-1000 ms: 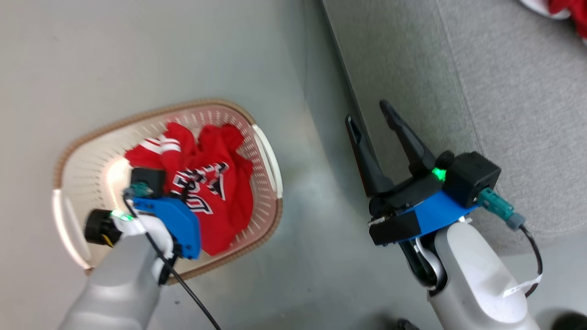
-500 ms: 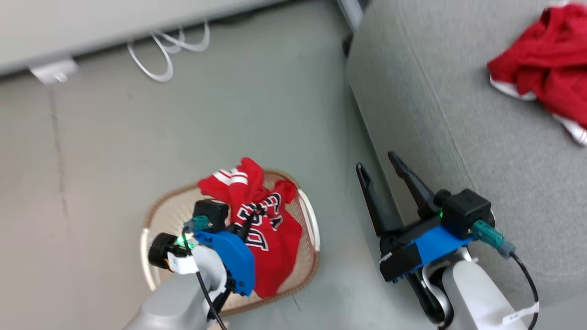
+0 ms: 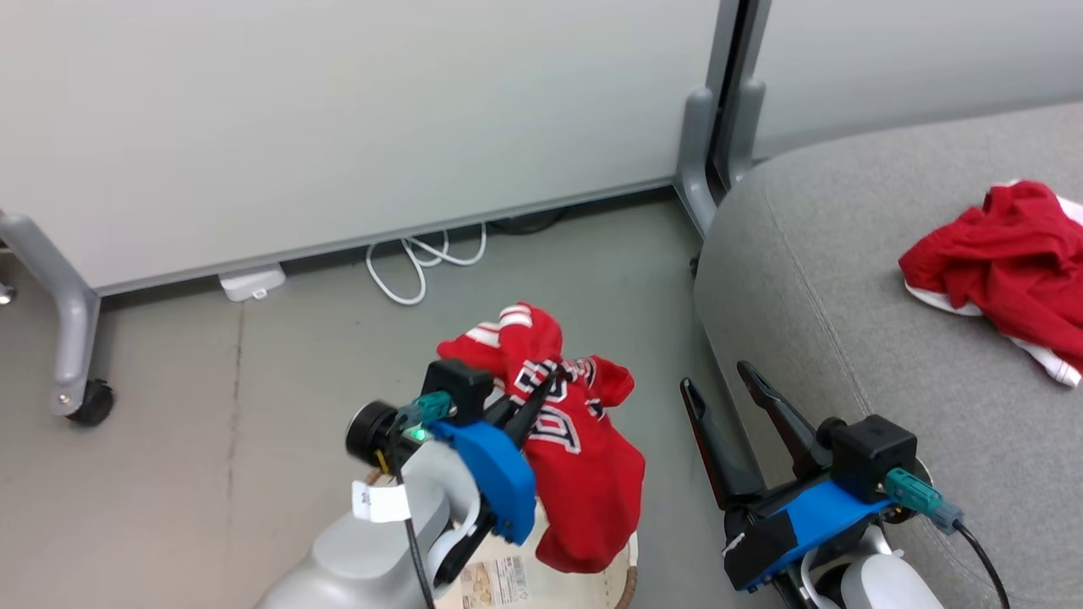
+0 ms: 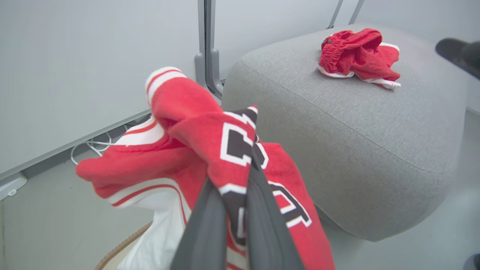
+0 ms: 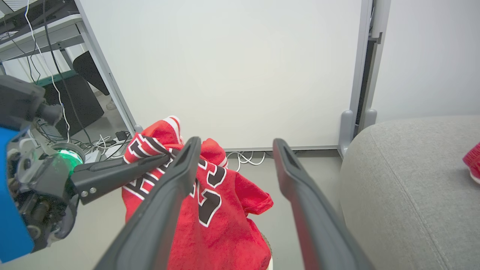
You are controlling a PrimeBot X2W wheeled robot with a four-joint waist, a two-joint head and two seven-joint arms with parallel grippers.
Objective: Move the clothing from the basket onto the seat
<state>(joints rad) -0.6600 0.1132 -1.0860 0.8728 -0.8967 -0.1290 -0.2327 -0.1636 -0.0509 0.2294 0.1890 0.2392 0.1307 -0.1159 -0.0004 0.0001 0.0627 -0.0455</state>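
Between the clamped jaws of the left gripper (image 3: 554,372): jersey (image 3: 584,457), in the basket (image 3: 624,584) a second ago, now hangs above it. The right gripper (image 3: 715,376) is spread wide, empty. Next stop: seat (image 3: 846,279).

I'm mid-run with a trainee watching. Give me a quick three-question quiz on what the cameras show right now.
1. Short answer: which gripper holds the jersey?
2. True or false: the right gripper is shut on cloth.
3. Pick one: the second red garment lies A) in the basket, B) on the seat, C) on the floor.

Key: 1) the left gripper, shut on the jersey; 2) false, it is open and holds nothing; 3) B.
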